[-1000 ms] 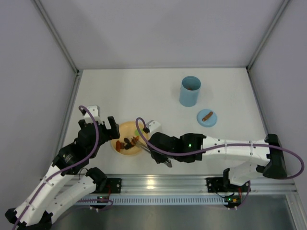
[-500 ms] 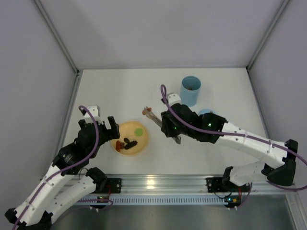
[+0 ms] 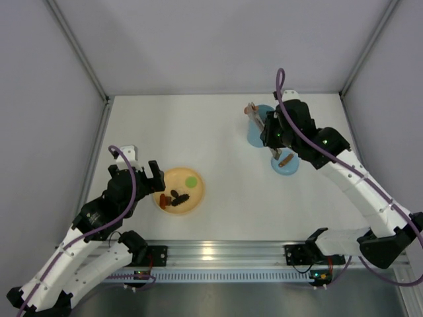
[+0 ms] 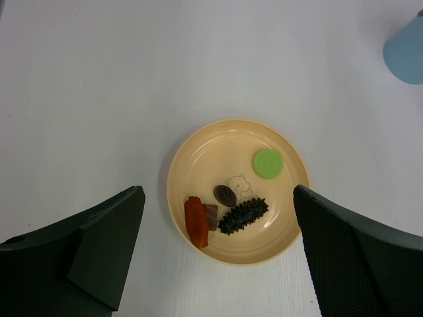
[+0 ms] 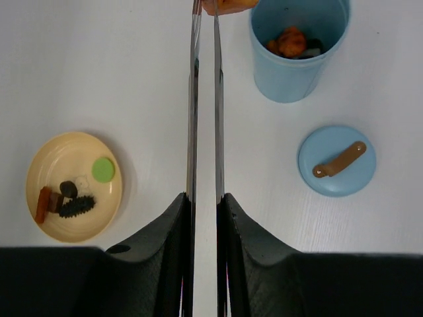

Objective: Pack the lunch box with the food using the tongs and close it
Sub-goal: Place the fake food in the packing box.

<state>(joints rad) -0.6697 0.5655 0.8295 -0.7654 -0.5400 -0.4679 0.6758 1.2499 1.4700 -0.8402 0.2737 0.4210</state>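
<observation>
1. The right gripper point(image 5: 205, 205) was clamped tight on the tongs point(image 5: 203, 99), whose tips pinched an orange food piece point(image 5: 228, 5) just beside the lunch box point(image 5: 291, 79) rim.
2. The lunch box stood open, its lid point(image 5: 337, 162) lying near.
3. The left gripper point(image 4: 217, 198) hovered wide open and empty above the plate point(image 4: 198, 145).

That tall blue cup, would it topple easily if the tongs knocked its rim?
Possibly: the cup stands taller than it is wide, so the tongs knocking its rim could tip it. The few food pieces inside probably add little ballast.
</observation>
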